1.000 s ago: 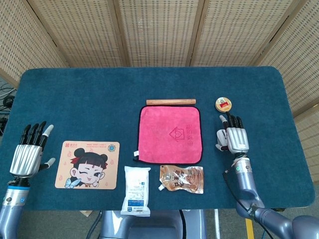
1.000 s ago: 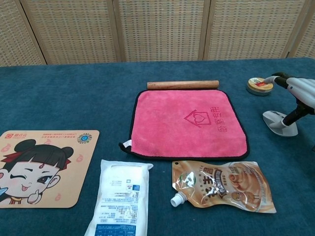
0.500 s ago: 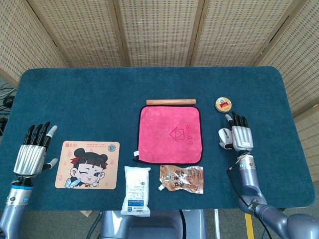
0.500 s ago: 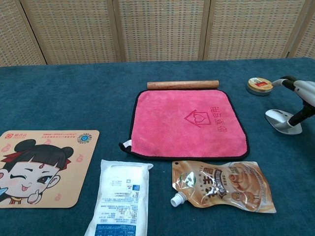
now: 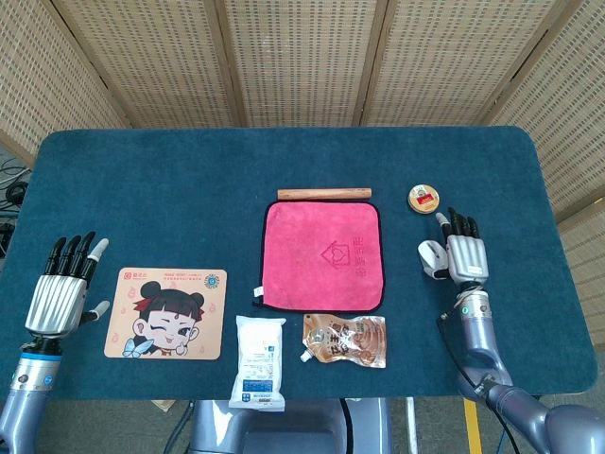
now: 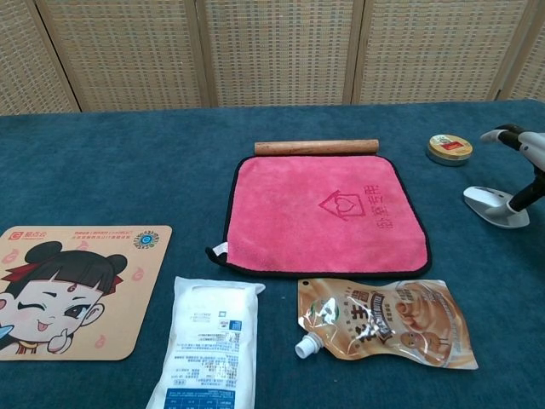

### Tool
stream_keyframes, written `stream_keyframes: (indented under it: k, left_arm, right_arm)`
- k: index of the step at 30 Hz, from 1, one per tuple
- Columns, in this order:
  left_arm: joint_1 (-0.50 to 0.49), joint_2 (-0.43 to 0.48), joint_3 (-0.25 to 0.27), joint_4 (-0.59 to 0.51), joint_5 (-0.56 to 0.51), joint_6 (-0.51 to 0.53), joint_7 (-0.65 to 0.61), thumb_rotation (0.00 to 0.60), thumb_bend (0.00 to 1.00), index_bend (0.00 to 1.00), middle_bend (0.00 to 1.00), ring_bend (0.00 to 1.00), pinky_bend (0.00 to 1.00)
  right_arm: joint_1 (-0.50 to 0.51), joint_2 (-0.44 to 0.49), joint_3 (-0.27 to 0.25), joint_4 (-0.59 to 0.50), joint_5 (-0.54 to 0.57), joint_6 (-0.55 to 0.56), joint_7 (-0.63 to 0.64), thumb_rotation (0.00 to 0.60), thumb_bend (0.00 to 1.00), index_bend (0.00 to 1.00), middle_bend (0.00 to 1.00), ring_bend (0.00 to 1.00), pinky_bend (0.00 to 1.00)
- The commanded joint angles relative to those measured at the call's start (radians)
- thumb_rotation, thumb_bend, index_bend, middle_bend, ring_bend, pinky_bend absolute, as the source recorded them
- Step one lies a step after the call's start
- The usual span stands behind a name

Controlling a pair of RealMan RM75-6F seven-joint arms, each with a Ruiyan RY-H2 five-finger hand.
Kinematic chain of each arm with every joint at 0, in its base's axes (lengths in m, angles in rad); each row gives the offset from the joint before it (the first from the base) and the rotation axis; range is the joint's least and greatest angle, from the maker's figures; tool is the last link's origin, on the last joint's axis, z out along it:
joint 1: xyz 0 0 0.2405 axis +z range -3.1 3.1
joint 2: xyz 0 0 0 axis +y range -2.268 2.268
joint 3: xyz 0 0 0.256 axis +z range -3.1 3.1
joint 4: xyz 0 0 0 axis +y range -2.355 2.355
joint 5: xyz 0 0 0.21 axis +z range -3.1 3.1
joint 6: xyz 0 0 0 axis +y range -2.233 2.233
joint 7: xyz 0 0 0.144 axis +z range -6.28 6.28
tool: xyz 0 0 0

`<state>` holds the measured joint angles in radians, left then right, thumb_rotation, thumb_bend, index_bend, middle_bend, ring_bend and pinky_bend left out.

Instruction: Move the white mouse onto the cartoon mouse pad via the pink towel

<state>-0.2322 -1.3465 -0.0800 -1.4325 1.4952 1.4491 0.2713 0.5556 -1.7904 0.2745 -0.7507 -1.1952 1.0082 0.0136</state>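
My right hand (image 5: pixel 465 257) sits at the table's right side, fingers straight and spread, over and just right of the mouse (image 6: pixel 495 206). In the chest view a dark finger comes down onto the mouse's right end, so I'm touching it at most, not wrapped around it; I read the hand as open with nothing gripped, probably lined up for a grab. The mouse lies on the blue table (image 5: pixel 189 189), apart from the towel (image 5: pixel 323 255) on the towel's right, near the small round tin (image 5: pixel 423 198). Its long axis looks roughly left-right in the chest view; front versus back I can't tell, too small and partly hidden. My left hand (image 5: pixel 57 298) waits open, fingers up, holding nothing, just left of the pad (image 5: pixel 167 313), likely placed there to take the mouse for the second leg. The towel sits mid-table between both hands, which suits a handover spot. A wooden stick (image 5: pixel 323 194) lies along the towel's far edge; a white packet (image 5: pixel 259 362) and a brown pouch (image 5: pixel 345 340) lie in front of it. Nothing moved onto the towel yet.
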Motion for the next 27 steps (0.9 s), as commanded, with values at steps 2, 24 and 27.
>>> stream_keyframes:
  k: [2,24,27]
  left_arm:
    - [0.000,-0.001,0.001,0.001,0.000,0.000,0.000,0.600,0.03,0.00,0.00,0.00,0.00]
    - [-0.002,-0.005,0.004,0.009,0.012,0.006,-0.009,0.600,0.03,0.00,0.00,0.00,0.00]
    - [-0.003,-0.005,0.005,0.010,0.013,0.006,-0.010,0.600,0.03,0.00,0.00,0.00,0.00]
  right_arm:
    - [0.005,0.002,0.003,0.015,0.006,-0.013,-0.006,0.600,0.00,0.08,0.00,0.00,0.00]
    - [0.036,0.000,0.026,0.134,0.047,-0.104,-0.008,0.600,0.00,0.08,0.00,0.00,0.00]
    - [0.042,0.003,0.029,0.146,0.049,-0.110,-0.012,0.600,0.00,0.08,0.00,0.00,0.00]
